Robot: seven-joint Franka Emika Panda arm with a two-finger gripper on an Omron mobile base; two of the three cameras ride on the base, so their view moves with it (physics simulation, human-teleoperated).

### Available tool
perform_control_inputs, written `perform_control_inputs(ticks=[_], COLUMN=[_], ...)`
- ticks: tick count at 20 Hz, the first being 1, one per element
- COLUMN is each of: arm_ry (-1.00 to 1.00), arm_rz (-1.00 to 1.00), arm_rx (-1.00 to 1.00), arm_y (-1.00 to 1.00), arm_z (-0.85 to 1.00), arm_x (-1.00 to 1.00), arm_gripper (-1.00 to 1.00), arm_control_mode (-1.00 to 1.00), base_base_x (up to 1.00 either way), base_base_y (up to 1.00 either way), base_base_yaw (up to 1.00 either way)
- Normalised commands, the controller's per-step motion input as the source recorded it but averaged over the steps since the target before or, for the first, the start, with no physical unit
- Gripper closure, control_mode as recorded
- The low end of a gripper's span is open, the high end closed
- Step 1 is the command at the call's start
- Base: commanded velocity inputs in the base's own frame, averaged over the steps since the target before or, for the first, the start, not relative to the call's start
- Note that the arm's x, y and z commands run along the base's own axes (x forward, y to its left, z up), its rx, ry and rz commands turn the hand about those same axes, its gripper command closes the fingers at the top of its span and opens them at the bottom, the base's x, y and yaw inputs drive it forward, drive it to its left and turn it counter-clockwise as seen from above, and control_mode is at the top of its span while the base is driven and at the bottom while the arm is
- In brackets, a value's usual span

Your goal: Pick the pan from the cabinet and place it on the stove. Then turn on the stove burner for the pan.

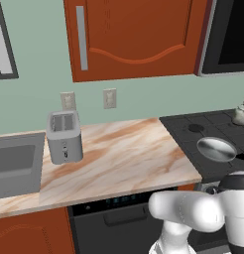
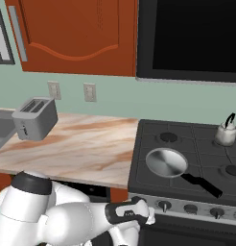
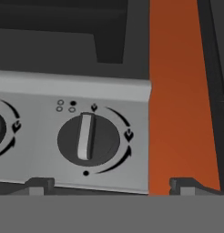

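Resting on the stove (image 2: pixel 153 132), the pan (image 2: pixel 166 162) sits left of a white kettle (image 2: pixel 225 134); the toaster (image 2: pixel 35 117) stands farther left on the table (image 2: pixel 86 144). The tool (image 3: pixel 111 184), fingers spread wide, faces a knob (image 3: pixel 88 139).

1. My base views are evenly and softly lit, with no one clear light source.
2. The pan (image 2: pixel 166 162) shows a pale sheen on its metal floor; the toaster (image 1: pixel 64 137) casts only a faint shadow on the counter (image 1: pixel 124 158).
3. Everything looks slightly soft and low in detail, with jagged rendered edges.
4. My hand view is dimmer, though the knob (image 3: pixel 88 139) stays readable.
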Motion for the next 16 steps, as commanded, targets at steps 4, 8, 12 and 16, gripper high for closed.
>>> perform_control_inputs(ticks=[4,8,12,16], arm_ry=[0.00,0.00,0.00,0.00], arm_rz=[0.00,0.00,0.00,0.00], arm_rx=[0.00,0.00,0.00,0.00], arm_y=[-0.05,-0.05,-0.05,-0.08], arm_z=[-0.19,-0.14,-0.05,-0.01], arm_x=[0.05,0.03,0.04,0.00], arm_gripper=[-1.00,-1.00,-1.00,-1.00], arm_control_mode=[-1.00,-1.00,-1.00,-1.00], base_base_x=[0.00,0.00,0.00,0.00], base_base_y=[0.00,0.00,0.00,0.00], base_base_yaw=[0.00,0.00,0.00,0.00])
